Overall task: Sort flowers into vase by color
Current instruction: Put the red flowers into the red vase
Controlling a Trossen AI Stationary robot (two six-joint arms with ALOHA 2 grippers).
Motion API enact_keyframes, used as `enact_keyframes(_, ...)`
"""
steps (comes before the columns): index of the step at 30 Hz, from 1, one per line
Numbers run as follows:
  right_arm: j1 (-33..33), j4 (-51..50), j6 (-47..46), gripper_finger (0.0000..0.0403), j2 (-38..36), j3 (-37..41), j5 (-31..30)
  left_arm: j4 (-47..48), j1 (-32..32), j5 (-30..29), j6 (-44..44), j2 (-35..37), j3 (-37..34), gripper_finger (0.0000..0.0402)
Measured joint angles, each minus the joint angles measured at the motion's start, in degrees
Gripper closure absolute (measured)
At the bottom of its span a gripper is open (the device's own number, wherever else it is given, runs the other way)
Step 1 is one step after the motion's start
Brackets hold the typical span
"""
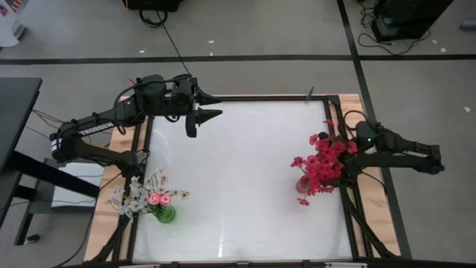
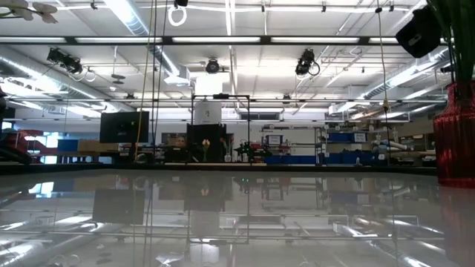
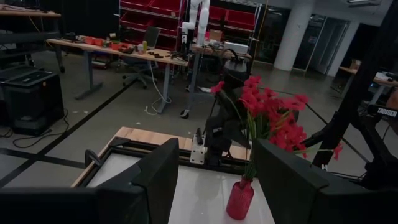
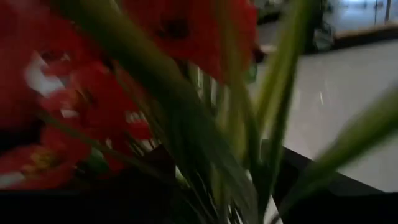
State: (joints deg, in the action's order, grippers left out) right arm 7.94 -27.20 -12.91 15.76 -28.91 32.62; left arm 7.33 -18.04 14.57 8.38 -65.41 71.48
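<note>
A red vase (image 1: 303, 184) at the table's right side holds several red flowers (image 1: 323, 160); the left wrist view shows the same red vase (image 3: 240, 199) and red flowers (image 3: 270, 115). My right gripper (image 1: 344, 150) is among the red flowers from the table's right. Its fingers stand apart in the right wrist view (image 4: 205, 202), with green stems (image 4: 186, 124) between them. A green vase (image 1: 165, 214) at the near left holds pink and white flowers (image 1: 149, 195). My left gripper (image 1: 204, 115) hovers open over the far left, with nothing in it (image 3: 214, 199). My right gripper has the red flowers' green stems (image 4: 273, 118) between its spread fingers, coming level from the table's right. The blurred stems fill the view, and I cannot tell whether a finger touches them.
The white tabletop (image 1: 245, 171) lies bare between the two vases. A wooden border (image 1: 375, 223) and black frame rails run along the table's sides. The red vase also shows at the right edge of the low view (image 2: 454, 141).
</note>
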Motion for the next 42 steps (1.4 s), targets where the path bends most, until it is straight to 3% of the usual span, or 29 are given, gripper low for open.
enact_keyframes(7,0.0,-3.0,-1.5,0.0150,0.6,-2.7,-1.9,0.0,0.0,0.0,0.0,0.0,0.0,0.0189)
enact_keyframes(13,0.0,-13.6,3.8,0.0150,3.9,-10.9,-5.9,0.0,0.0,0.0,0.0,0.0,0.0,0.0189)
enact_keyframes(21,0.0,-25.5,3.7,0.0150,8.6,-17.4,-7.0,0.0,0.0,0.0,0.0,0.0,0.0,0.0189)
enact_keyframes(31,0.0,-37.5,3.0,0.0150,9.1,-28.4,-11.4,0.0,0.0,0.0,0.0,0.0,0.0,0.0189)
enact_keyframes(35,0.0,-42.9,-0.1,0.0150,9.1,-31.4,-20.8,0.0,0.0,0.0,0.0,0.0,0.0,0.0189)
enact_keyframes(42,0.0,-45.5,-9.8,0.0152,8.7,-32.4,-44.3,0.0,0.0,0.0,0.0,0.0,0.0,0.0189)
